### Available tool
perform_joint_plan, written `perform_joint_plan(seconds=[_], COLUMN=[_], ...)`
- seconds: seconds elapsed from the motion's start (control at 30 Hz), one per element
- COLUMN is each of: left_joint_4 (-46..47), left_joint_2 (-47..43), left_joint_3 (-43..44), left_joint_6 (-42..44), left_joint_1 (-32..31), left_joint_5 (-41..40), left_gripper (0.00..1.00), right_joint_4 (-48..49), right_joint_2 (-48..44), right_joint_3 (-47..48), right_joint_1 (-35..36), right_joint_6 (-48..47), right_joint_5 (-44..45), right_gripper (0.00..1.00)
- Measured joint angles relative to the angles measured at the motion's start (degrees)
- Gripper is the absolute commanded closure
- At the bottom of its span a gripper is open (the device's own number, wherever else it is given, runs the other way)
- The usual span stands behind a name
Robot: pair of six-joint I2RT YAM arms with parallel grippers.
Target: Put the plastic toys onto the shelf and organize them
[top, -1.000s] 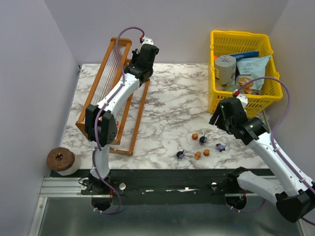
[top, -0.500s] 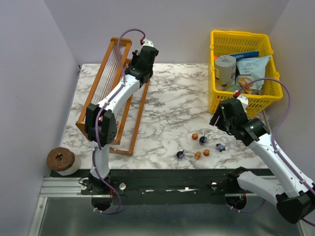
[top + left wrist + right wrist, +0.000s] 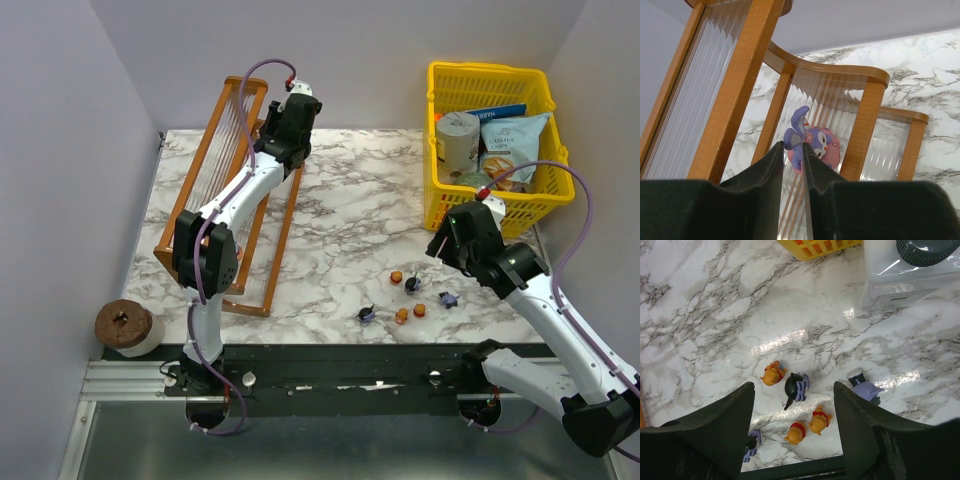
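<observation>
The left arm has moved a little closer in over the shelf (image 3: 740, 85), so one purple toy (image 3: 816, 145) now sits against a clear step there, nearly put down. The left tool (image 3: 793, 150) is only a tiny bit apart, right at the toy, and I cannot tell if it still pinches it. The right tool (image 3: 793, 390) is spread wide, holding nothing, above the other toys (image 3: 771, 375) on the table (image 3: 715, 315).

Place: a robot lab test cell.
Walls: plain pale panels (image 3: 60, 150) close in the left, back and right sides.
Surface: a marble-patterned table (image 3: 350, 200).
Mounting: left arm (image 3: 235, 195) and right arm (image 3: 545, 295) bolted to a metal rail (image 3: 120, 380).
Cabling: purple cable (image 3: 262, 66) loops off the arms.
</observation>
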Motion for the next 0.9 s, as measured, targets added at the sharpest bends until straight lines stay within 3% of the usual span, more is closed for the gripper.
perform_joint_plan(seconds=[0.57, 0.9], left_joint_4=[-0.8, -3.9], left_joint_2=[-2.8, -8.7], left_joint_3=[0.0, -3.0], left_joint_6=[-1.4, -6.1], left_joint_1=[0.0, -1.3], left_joint_5=[0.8, 7.1], left_gripper=[0.52, 0.42], right_joint_4=[0.0, 0.0], right_joint_2=[0.0, 0.0], right_joint_3=[0.0, 0.0], right_joint_1=[0.0, 0.0], right_joint_6=[0.2, 0.2], right_joint_5=[-0.2, -1.5], right_gripper=[0.28, 0.28])
